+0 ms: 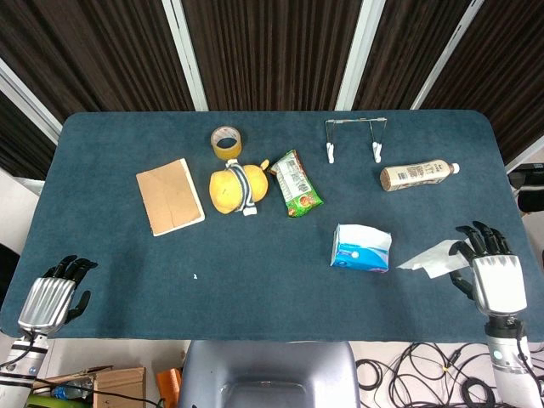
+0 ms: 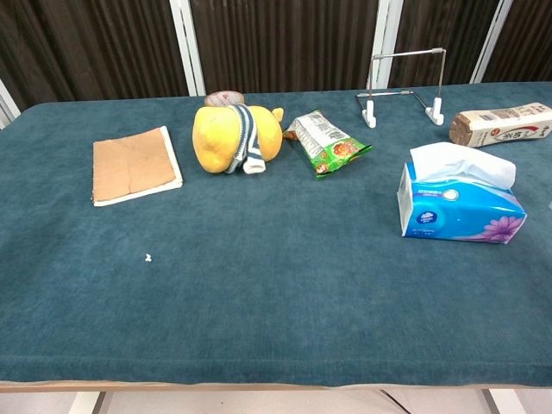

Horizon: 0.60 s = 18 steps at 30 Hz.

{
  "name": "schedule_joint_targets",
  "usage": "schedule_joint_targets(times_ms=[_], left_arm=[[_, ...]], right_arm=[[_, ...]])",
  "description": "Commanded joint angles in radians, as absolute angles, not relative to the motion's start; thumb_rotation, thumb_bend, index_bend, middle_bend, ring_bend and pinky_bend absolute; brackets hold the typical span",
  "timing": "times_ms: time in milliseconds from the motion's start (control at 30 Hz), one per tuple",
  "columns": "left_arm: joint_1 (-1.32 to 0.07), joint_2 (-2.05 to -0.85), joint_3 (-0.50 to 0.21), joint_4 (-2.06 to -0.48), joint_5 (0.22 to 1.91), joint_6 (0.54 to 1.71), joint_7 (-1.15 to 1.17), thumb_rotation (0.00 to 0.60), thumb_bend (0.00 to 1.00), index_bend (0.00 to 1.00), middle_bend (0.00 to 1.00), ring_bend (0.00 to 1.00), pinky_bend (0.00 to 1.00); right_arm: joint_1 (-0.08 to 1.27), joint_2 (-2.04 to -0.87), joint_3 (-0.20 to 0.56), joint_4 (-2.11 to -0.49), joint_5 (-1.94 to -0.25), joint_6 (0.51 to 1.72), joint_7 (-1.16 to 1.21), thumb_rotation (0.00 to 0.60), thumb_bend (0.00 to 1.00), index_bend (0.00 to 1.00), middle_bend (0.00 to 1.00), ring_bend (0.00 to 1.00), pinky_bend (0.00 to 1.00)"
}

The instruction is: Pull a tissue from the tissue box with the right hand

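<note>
The blue tissue box lies on the table right of centre, with a fresh white tissue puffed out of its top. My right hand hovers near the table's right front corner, well right of the box, and pinches a loose white tissue that trails toward the box without touching it. My left hand rests at the left front corner, fingers curled in, holding nothing. Neither hand shows in the chest view.
A milk-tea bottle lies behind the box, with a wire stand further back. A snack packet, yellow plush toy, tape roll and brown notebook spread across the middle and left.
</note>
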State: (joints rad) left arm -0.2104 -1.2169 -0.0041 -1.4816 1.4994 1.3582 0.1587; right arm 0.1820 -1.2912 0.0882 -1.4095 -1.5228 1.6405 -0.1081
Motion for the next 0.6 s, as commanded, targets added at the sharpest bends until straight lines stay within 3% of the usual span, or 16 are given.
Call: schedule_joint_targets(times_ms=[33, 200, 467, 600], left_arm=[[-0.211, -1.218, -0.004, -1.481, 1.499, 1.356, 0.160, 0.600, 0.46, 0.28, 0.27, 0.17, 0.39], [-0.212, -1.218, -0.004, -1.482, 1.494, 1.348, 0.163, 0.600, 0.46, 0.28, 0.26, 0.17, 0.39], [-0.212, -1.216, -0.001, -1.483, 1.507, 1.353, 0.160, 0.600, 0.46, 0.28, 0.26, 0.17, 0.39], [-0.210, -1.218, 0.000, -1.478, 1.514, 1.359, 0.154, 0.600, 0.46, 0.28, 0.26, 0.17, 0.39]], right_arm=[[0.168, -1.304, 0.078, -1.334, -1.473, 1.574, -0.043, 0.600, 0.55, 0.75, 0.29, 0.16, 0.25], [0.161, -1.292, 0.076, -1.308, -1.432, 1.504, -0.001, 0.600, 0.53, 0.47, 0.25, 0.11, 0.20], [0.152, -1.290, 0.086, -1.308, -1.448, 1.517, 0.027, 0.600, 0.29, 0.13, 0.07, 0.00, 0.12], [0.155, -1.298, 0.105, -1.303, -1.460, 1.538, 0.055, 0.600, 0.19, 0.01, 0.00, 0.00, 0.09]])
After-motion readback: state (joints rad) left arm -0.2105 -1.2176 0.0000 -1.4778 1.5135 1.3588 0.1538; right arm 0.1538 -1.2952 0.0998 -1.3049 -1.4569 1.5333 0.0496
